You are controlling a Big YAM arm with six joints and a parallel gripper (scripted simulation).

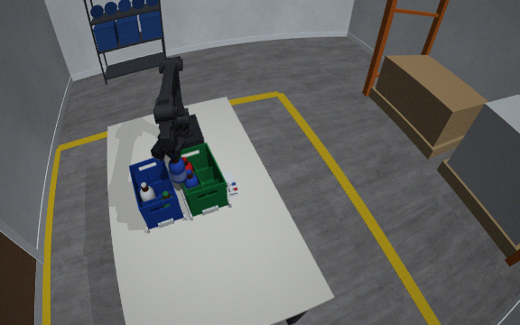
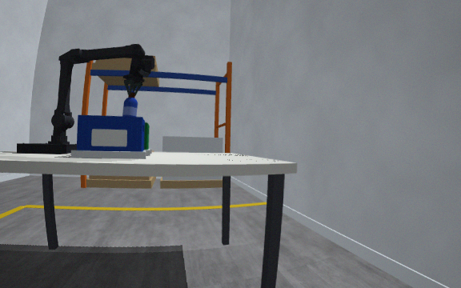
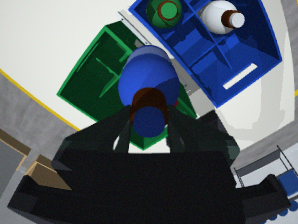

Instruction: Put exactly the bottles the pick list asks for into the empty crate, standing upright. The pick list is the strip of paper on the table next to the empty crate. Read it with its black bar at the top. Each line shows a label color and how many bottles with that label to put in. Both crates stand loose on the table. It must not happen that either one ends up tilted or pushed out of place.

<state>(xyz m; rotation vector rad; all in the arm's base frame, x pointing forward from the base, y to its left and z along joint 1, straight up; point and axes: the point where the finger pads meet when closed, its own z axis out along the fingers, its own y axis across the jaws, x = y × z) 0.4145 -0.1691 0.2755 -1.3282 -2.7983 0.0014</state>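
— What does the gripper (image 3: 152, 121) have?
— Its fingers are clamped on the neck of a blue-label bottle (image 1: 177, 171), hanging upright above the seam between the blue crate (image 1: 157, 212) and the green crate (image 1: 210, 191).
— And the green crate's contents?
— 2 bottles, 1 red-capped (image 1: 188, 164), 1 blue (image 1: 191, 181). The pick list (image 1: 231, 183) lies just beside it.

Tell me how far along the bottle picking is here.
Done: a red-capped bottle and a blue one stand in the green crate. In hand: the pincer carries a blue-label bottle above the crates. Left: lowering it in; the pick list is unreadable.
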